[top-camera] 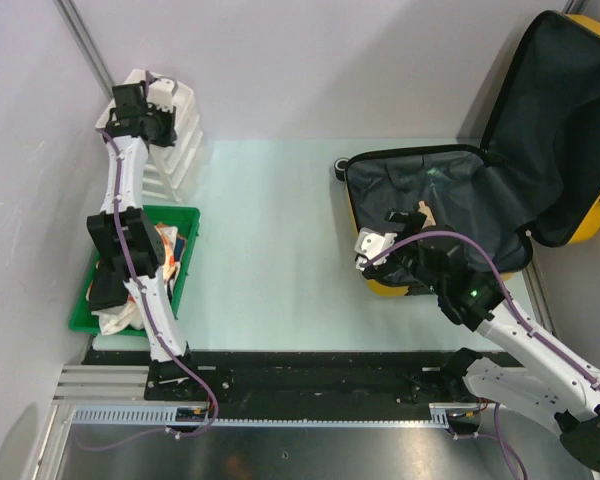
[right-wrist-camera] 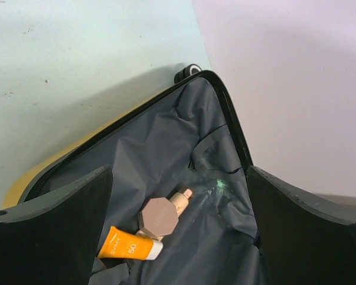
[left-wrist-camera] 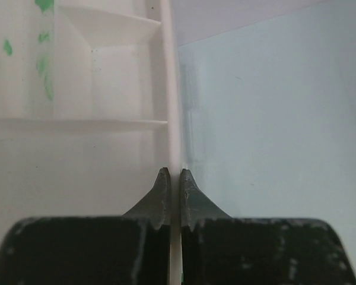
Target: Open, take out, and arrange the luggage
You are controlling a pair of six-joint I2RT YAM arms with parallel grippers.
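Note:
The yellow luggage [top-camera: 450, 195] lies open at the right of the table, its black-lined lid [top-camera: 565, 120] standing up against the wall. My right gripper [top-camera: 385, 238] hangs open over the near left part of the lining [right-wrist-camera: 166, 136]. In the right wrist view an orange sunscreen tube [right-wrist-camera: 126, 244] and a beige bottle under an octagonal case [right-wrist-camera: 159, 217] lie on the lining between the open jaws [right-wrist-camera: 179, 172]. My left gripper [top-camera: 140, 105] is at the white drawer unit [top-camera: 180, 130], far left. Its jaws [left-wrist-camera: 174, 173] are shut on a thin white wall of the drawer [left-wrist-camera: 172, 89].
A green tray [top-camera: 187, 215] with several taken-out items stands at the near left, under the left arm. A black luggage wheel [top-camera: 340, 165] points toward the table's middle. Grey walls close in the left, back and right sides.

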